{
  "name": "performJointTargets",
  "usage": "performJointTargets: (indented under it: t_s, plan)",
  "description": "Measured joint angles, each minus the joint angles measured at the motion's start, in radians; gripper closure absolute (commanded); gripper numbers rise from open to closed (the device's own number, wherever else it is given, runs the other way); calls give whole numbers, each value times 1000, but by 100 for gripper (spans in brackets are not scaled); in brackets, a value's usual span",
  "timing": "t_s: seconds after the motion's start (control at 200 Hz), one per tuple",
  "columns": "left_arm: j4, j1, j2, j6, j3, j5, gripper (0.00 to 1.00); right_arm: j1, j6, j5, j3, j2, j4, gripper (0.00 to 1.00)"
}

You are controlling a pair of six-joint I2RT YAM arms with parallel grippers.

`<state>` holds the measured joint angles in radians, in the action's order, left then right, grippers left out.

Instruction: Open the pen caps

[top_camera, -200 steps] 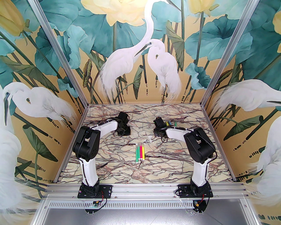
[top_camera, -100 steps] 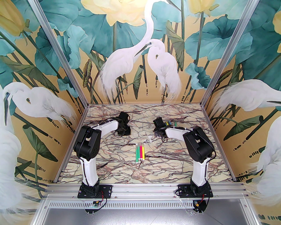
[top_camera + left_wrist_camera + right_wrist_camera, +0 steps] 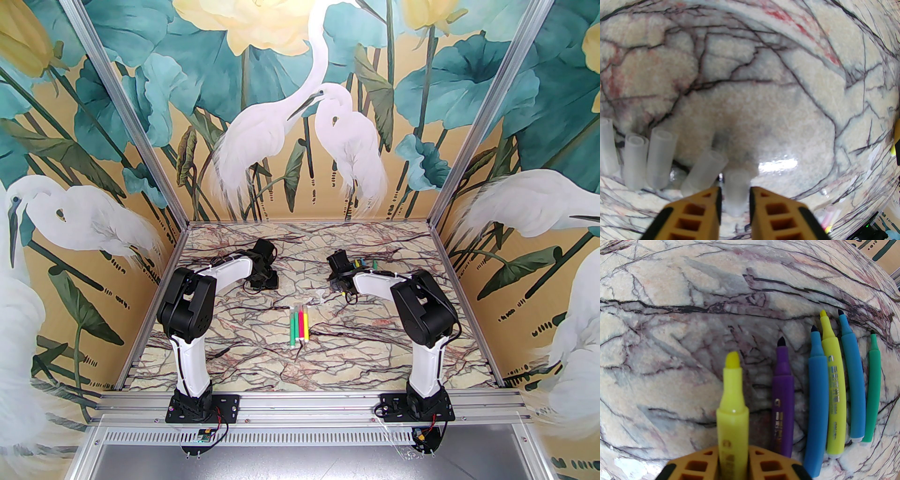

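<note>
My left gripper [image 3: 735, 190] is low over the table and shut on a clear pen cap [image 3: 737, 192]. Several more clear pen caps [image 3: 659, 161] lie in a loose row just to its left. My right gripper [image 3: 733, 448] is shut on an uncapped yellow pen [image 3: 732, 408], its tip pointing away. Beside it on the right lie several uncapped pens: purple [image 3: 782, 399], blue [image 3: 816, 404], yellow [image 3: 834, 392], blue and green. In the top view the left gripper [image 3: 262, 280] and the right gripper [image 3: 340, 283] are both at mid-table. Capped pens [image 3: 298, 326] lie between them, nearer the front.
The marble-patterned table [image 3: 262, 370] is walled by painted panels on three sides, with an aluminium rail [image 3: 304, 403] along the near edge. A small clear piece [image 3: 319, 295] lies just behind the capped pens.
Both arms have shifted only slightly. The right arm's elbow moved a little to the left. The pens on the table have not moved.
</note>
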<state>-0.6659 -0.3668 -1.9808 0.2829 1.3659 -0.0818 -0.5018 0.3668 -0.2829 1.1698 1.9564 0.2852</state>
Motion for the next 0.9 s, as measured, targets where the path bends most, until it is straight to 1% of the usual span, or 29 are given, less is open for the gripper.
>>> performJointTargets:
  t_s: [0.135, 0.365, 0.555, 0.68, 0.775, 0.9]
  plan:
    - [0, 0, 0, -7, 0, 0, 68, 0, 0, -5, 0, 0, 2, 74]
    - [-1, 0, 13, -11, -11, 0, 66, 0, -5, -6, 0, -16, 27, 68]
    - [-8, 0, 64, -11, -16, -3, 65, 0, -7, -5, -19, -115, 63, 62]
    - [-6, 0, 111, -15, -30, -9, 60, -12, -16, 13, -28, -184, 79, 58]
    - [2, 0, 153, -14, -56, -18, 55, -41, -23, 39, -32, -218, 95, 56]
    - [35, 0, 208, -20, -114, -34, 42, -92, -22, 102, -53, -243, 113, 55]
